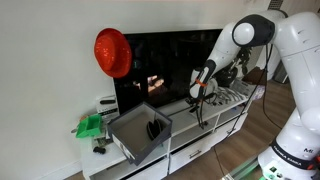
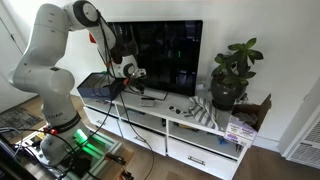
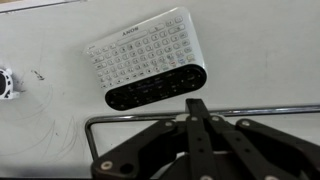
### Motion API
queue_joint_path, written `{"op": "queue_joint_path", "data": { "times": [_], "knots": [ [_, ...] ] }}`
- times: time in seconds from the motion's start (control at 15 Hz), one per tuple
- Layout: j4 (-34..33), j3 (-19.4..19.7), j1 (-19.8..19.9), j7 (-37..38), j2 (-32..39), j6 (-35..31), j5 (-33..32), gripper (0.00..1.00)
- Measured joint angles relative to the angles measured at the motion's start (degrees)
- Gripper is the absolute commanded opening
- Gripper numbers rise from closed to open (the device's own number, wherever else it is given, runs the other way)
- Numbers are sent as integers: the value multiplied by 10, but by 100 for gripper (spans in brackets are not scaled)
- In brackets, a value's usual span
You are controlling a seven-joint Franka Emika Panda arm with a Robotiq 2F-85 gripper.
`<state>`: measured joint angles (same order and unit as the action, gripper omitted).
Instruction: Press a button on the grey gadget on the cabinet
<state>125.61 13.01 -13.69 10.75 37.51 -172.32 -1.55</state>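
The grey gadget point(image 3: 148, 62) is a small flat keypad with pale keys on top and a dark lower edge. It lies flat on the white cabinet top point(image 3: 265, 55). In the wrist view my gripper point(image 3: 196, 106) has its fingers closed together, empty, with the tip just below the gadget's dark edge and apparently above it. In an exterior view the gripper point(image 2: 134, 73) hovers over the gadget point(image 2: 151, 97) in front of the TV. In an exterior view the gripper point(image 1: 200, 90) hangs over the cabinet point(image 1: 195, 140), and the gadget is hard to make out there.
A black TV point(image 2: 165, 55) stands behind the gadget. A big grey open-topped box point(image 1: 142, 130) sits on the cabinet near a red round object point(image 1: 112, 52) and green items point(image 1: 90, 126). A potted plant point(image 2: 228, 75) stands at the other end. A metal rail point(image 3: 110, 121) crosses the wrist view.
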Motion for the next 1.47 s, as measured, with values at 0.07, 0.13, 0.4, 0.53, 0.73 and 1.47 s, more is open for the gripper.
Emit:
{"op": "queue_joint_path", "data": {
  "times": [0.07, 0.13, 0.4, 0.53, 0.73, 1.47],
  "knots": [
    [0, 2, -1, 0, 3, 0, 0, 1],
    [-1, 4, -1, 0, 8, 0, 0, 1],
    [-5, 9, -2, 0, 29, -2, 0, 1],
    [-9, 9, -3, 0, 38, -9, 0, 1],
    [-12, 9, -7, 1, 48, -19, 0, 1],
    [-18, 22, -33, 1, 70, -61, 3, 2]
  ]
}}
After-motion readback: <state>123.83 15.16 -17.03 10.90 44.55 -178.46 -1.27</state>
